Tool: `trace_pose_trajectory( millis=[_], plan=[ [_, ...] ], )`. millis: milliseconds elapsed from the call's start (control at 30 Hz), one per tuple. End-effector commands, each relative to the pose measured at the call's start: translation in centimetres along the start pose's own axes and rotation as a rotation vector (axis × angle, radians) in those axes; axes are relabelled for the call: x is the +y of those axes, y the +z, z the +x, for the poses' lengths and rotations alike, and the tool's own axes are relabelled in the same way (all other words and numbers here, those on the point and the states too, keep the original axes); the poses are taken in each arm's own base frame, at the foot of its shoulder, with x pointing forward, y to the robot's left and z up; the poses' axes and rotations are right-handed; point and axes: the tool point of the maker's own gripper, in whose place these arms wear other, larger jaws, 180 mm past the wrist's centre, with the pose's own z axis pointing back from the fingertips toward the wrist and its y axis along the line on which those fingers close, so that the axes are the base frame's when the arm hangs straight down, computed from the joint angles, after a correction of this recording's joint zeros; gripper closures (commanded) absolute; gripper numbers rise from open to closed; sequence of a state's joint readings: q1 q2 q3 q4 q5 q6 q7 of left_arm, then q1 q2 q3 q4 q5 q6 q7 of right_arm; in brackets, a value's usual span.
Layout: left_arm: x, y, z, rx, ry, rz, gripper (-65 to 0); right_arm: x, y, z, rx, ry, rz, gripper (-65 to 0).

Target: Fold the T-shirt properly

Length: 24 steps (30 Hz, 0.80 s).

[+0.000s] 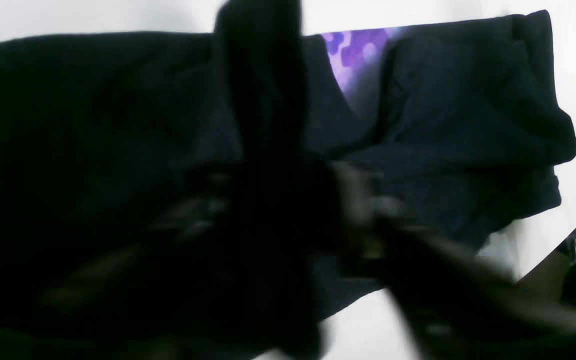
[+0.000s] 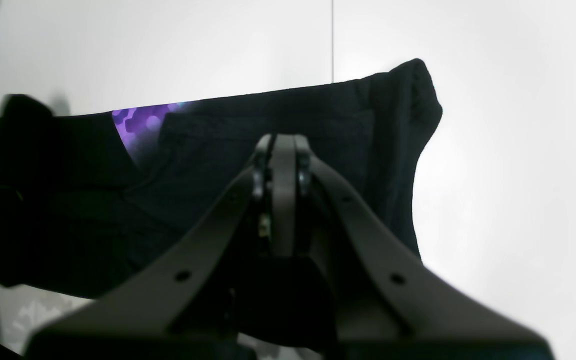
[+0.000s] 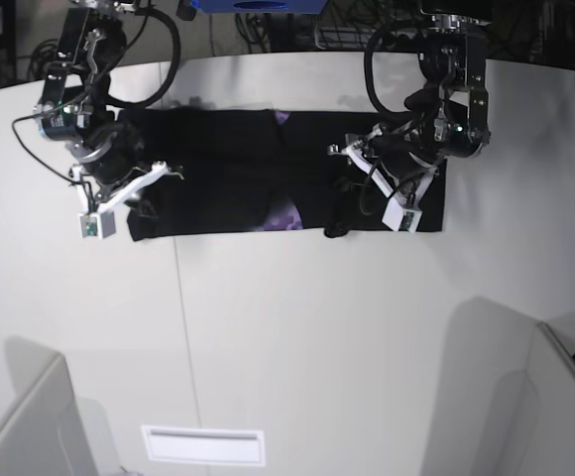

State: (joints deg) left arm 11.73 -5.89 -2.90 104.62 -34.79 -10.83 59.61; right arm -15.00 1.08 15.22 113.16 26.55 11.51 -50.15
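Note:
The black T-shirt (image 3: 218,178) lies as a long folded band across the far side of the white table (image 3: 317,327). A patch of purple print (image 3: 287,216) shows near its middle. My left gripper (image 3: 352,193) is over the band's right part. In the left wrist view it (image 1: 288,200) is blurred and partly open over a fold of the T-shirt (image 1: 468,90), with a black strip of cloth rising in front of the lens. My right gripper (image 2: 283,142) is shut, its tips high over the T-shirt (image 2: 208,150) at the band's left end (image 3: 154,183). No cloth shows between the tips.
The table's curved far edge runs just behind the shirt, with cables and a blue box (image 3: 258,5) beyond it. A white slotted plate (image 3: 203,444) sits near the front. Grey partitions (image 3: 496,397) stand at the front corners.

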Motion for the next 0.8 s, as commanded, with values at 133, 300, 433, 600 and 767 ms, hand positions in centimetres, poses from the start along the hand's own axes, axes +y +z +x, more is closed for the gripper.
trace_pose_trajectory(
  millis=[133, 300, 433, 600, 767],
  plan=[
    [-3.7, -0.9, 0.3, 0.008, -0.081, -0.092, -50.0, 0.2, 0.3, 1.3, -0.047, 0.01, 0.008, 0.0],
    [-5.2, -0.3, 0.8, -0.014, -0.115, -0.12, -45.1, -0.7, 0.6, 1.4, -0.052, -0.016, -0.01, 0.0],
    [-1.7, 3.3, 1.4, -0.088, -0.072, -0.025, -25.8, -2.5, 2.0, 2.4, -0.11, -0.197, 0.027, -12.8],
    [8.7, 9.2, 1.6, -0.192, 0.156, 0.173, 0.0, -4.4, 2.8, 1.9, 0.018, -0.249, 0.07, -42.3],
    [17.3, 16.2, 1.2, -0.263, 0.238, 0.419, 0.0, -5.3, 1.0, 0.5, 0.124, -0.322, 0.124, -42.5]
  ],
)
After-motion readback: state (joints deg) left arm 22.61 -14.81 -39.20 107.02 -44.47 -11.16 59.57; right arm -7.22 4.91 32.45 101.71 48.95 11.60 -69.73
